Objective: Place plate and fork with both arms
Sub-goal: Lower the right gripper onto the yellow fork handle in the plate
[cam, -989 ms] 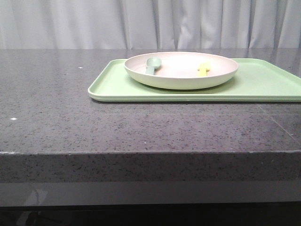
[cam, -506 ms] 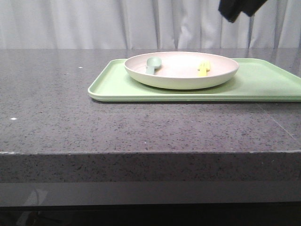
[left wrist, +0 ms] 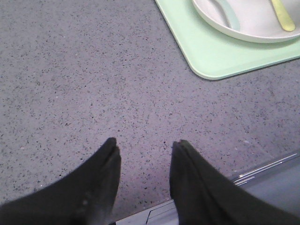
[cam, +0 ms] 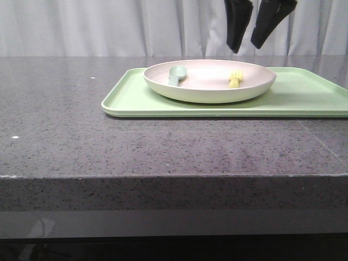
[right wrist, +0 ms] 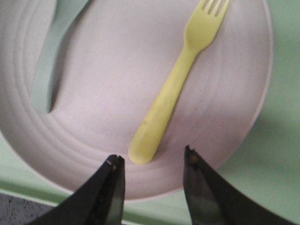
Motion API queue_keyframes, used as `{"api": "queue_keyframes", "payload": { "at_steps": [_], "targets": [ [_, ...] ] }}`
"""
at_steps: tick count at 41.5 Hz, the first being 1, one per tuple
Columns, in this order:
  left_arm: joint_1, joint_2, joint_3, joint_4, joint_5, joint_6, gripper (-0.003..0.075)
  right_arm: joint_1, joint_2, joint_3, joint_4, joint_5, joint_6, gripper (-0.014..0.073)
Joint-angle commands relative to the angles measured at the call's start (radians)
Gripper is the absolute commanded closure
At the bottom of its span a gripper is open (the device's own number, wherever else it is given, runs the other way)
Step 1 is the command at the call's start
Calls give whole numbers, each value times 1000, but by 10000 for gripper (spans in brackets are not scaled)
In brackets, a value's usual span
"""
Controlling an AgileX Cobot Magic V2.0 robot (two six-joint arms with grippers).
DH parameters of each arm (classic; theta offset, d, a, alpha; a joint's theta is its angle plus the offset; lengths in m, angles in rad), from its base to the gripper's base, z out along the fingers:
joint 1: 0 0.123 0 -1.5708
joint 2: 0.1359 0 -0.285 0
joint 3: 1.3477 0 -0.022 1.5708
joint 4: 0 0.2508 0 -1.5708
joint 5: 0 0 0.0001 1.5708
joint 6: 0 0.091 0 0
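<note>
The pinkish-cream plate (cam: 209, 92) rests on the light green tray (cam: 304, 100). The pale yellow fork (cam: 235, 79) lies in the plate's right half; it also shows in the right wrist view (right wrist: 178, 84) with its handle end just ahead of my jaws. My right gripper (cam: 244, 49) hangs open and empty above the fork, and shows open in the right wrist view (right wrist: 152, 157). My left gripper (left wrist: 144, 143) is open and empty over the bare counter, away from the tray corner (left wrist: 206, 65). The plate (left wrist: 243, 33) and fork (left wrist: 283, 16) show in the left wrist view.
A pale blue-green spoon (cam: 175, 74) lies in the plate's left half, also in the right wrist view (right wrist: 51, 51). The dark speckled counter (cam: 109, 147) stretches around the tray, with its front edge near me. White curtains hang behind.
My right gripper has come down into the front view from the top right and now hangs open above the fork. The plate, fork and spoon have not moved.
</note>
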Motion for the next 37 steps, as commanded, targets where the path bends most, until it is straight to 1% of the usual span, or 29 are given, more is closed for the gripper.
{"api": "queue_keyframes", "payload": {
  "at_steps": [1,11,16,23,28,37],
  "targets": [
    [3,-3,-27,-13,-61,-11,461,-2,7,-101,-33,3,58,266],
    [3,-3,-27,-13,-61,-11,462,-40,116,-226,-29,57,143,266],
    [3,-3,-27,-13,-61,-11,461,-56,151,-262,-26,63,149,266],
    [3,-3,-27,-13,-61,-11,462,-66,179,-273,-13,46,154,266],
    [3,-3,-27,-13,-61,-11,461,-72,198,-273,19,26,154,266],
    [3,-3,-27,-13,-61,-11,461,-78,232,-273,51,25,154,266]
  ]
}}
